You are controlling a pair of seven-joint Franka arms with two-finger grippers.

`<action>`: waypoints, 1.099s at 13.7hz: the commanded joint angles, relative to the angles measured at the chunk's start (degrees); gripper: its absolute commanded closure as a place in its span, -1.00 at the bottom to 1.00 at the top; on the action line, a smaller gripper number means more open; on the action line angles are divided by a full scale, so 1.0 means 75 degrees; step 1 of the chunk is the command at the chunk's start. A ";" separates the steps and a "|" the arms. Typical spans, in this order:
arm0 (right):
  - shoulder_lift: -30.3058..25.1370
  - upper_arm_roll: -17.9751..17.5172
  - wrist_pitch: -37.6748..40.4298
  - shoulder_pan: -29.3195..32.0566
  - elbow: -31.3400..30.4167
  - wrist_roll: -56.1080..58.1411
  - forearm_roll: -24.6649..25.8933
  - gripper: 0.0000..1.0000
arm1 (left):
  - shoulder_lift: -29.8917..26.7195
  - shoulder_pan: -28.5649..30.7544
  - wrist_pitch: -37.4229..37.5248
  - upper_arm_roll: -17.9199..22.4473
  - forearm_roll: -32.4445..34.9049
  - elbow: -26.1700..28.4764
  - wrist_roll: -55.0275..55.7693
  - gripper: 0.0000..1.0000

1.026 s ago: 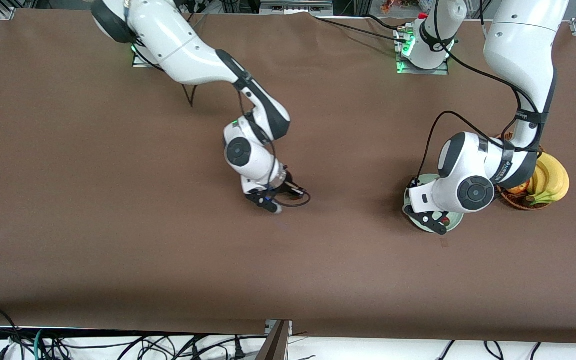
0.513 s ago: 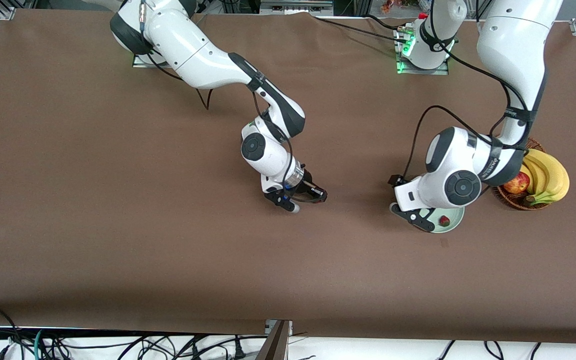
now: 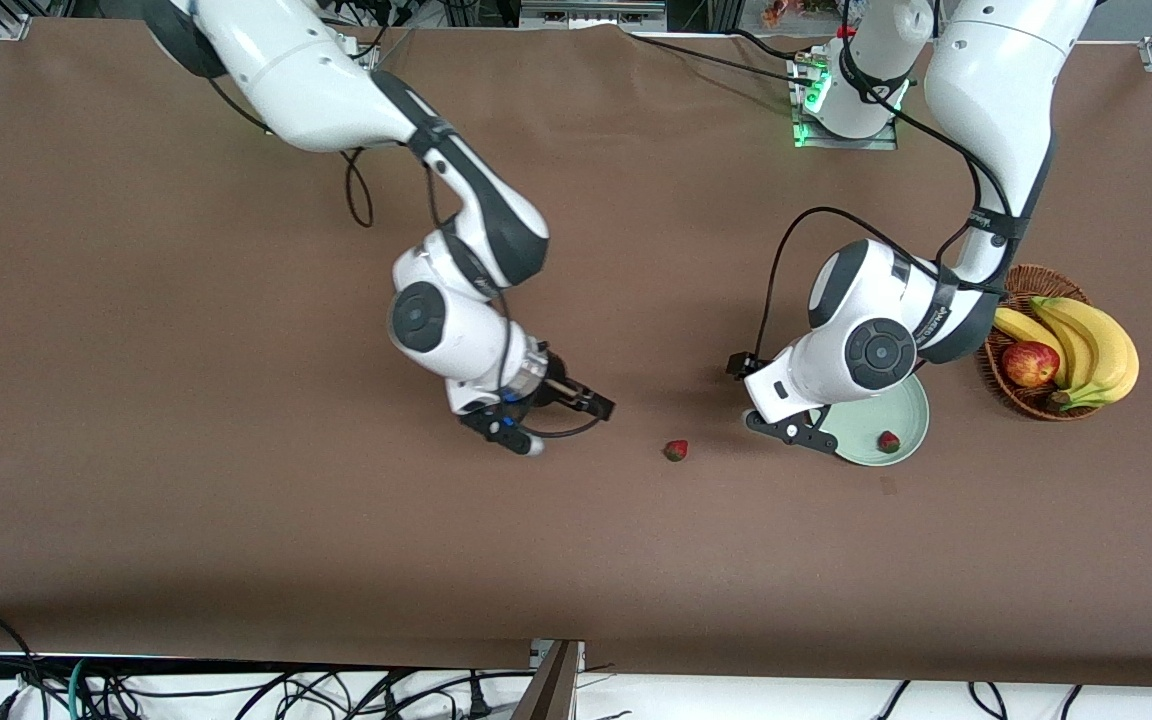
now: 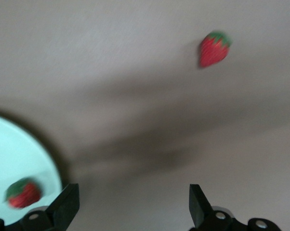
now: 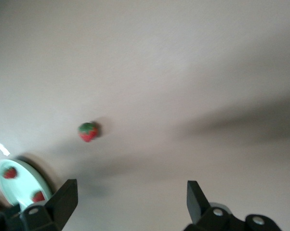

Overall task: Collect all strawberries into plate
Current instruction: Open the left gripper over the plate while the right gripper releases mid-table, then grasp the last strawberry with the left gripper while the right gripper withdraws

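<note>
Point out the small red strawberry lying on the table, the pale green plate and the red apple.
small red strawberry (image 3: pixel 676 451): front view, berry's middle.
pale mint-green plate (image 3: pixel 911 428): front view, bare rim.
red apple (image 3: pixel 1028 363): front view, apple's middle.

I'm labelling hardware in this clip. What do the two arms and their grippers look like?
Both arms have glossy white rounded shells with dark grey joint bands and round dark caps at the wrists. Loose black cables loop along each. The left gripper and right gripper carry black fingers; the right one shows a small blue spot. Green lights glow at the bases.

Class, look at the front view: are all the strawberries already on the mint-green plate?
No: one strawberry lies on the bare brown table, apart from the plate, toward the right arm's end.
</note>
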State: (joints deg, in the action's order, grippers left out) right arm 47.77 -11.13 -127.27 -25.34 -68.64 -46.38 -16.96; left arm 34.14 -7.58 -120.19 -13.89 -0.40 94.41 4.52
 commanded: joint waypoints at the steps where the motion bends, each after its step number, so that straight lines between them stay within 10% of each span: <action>1: -0.1233 -0.0063 0.1168 0.0915 -0.1368 0.1677 0.0117 -1.00 | 0.0169 -0.0184 -0.0985 0.0000 -0.0122 0.0045 0.0101 -1.00; 6: -0.3061 0.0908 0.2670 0.2030 -0.3302 0.5111 0.1204 -1.00 | 0.0721 -0.0792 -0.3330 0.0012 -0.0075 -0.0025 0.0194 -1.00; 15: -0.5651 0.1788 0.4325 0.2723 -0.3457 0.6805 0.2695 -1.00 | 0.1647 -0.1204 -0.5231 0.0164 0.0194 0.0092 0.0170 -1.00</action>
State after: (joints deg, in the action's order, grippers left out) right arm 11.69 1.55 -95.59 -5.10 -91.78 4.06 2.30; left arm 45.86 -15.82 -157.41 -13.43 -0.03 95.06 5.84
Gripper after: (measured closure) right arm 0.000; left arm 0.000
